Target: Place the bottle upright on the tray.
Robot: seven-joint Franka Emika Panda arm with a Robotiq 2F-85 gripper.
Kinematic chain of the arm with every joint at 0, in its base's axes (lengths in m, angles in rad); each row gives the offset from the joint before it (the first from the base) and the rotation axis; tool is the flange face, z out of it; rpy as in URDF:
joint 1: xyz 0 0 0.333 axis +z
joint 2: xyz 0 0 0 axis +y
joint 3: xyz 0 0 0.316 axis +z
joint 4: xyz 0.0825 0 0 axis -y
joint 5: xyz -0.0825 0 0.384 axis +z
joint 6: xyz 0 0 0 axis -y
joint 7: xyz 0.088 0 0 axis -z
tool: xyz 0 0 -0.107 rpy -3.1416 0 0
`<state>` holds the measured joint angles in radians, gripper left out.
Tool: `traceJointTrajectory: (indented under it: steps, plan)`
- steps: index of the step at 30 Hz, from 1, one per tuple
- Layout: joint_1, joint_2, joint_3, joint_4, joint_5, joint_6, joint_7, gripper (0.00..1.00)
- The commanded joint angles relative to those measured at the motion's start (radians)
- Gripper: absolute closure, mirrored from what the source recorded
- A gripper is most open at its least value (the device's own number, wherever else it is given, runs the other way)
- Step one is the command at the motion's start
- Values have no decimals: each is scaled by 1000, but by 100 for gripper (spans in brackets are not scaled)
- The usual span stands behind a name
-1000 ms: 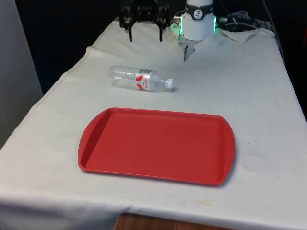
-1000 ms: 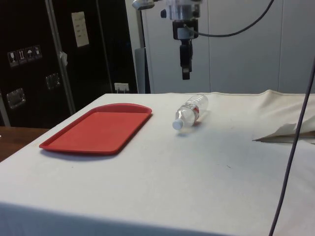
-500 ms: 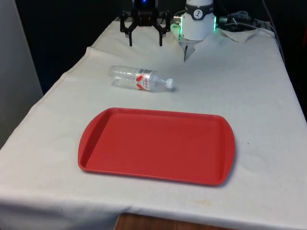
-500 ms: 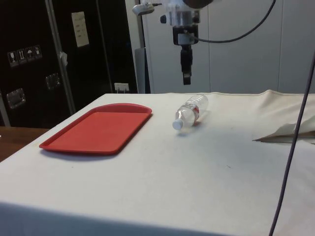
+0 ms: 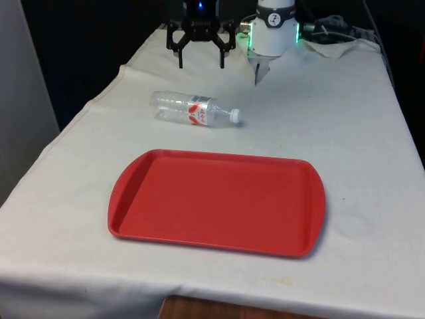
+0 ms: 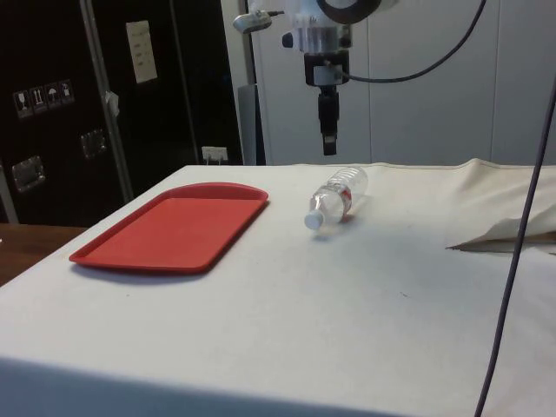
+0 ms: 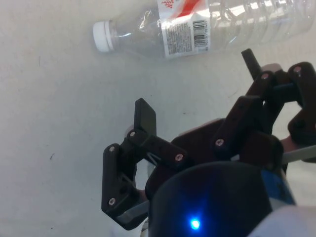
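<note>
The clear plastic bottle (image 5: 193, 109) with a white cap lies on its side on the white cloth (image 5: 345, 119), beyond the red plastic tray (image 5: 216, 201). The black two-finger gripper (image 5: 200, 61) hangs above it, wide open and empty; the wrist view shows the bottle's barcode label (image 7: 185, 37).

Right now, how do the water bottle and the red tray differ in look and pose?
The water bottle is clear plastic with a white cap and a red-and-white label; the red tray is opaque, plain red. The bottle is a narrow cylinder on its side, while the tray is a wide, shallow rectangle lying flat. The bottle sits nearer the end effector, the tray farther off. Both rest on the white cloth, untouched.
</note>
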<state>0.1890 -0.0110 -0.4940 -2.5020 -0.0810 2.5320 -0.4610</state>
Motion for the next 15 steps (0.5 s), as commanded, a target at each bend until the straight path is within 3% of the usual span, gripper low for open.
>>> traceJointTrajectory:
  steps: [1,15]
  plan:
    - [1,1,1,-2,4,4,-1,0]
    - [2,22,5,-1,17,18,-18,0]
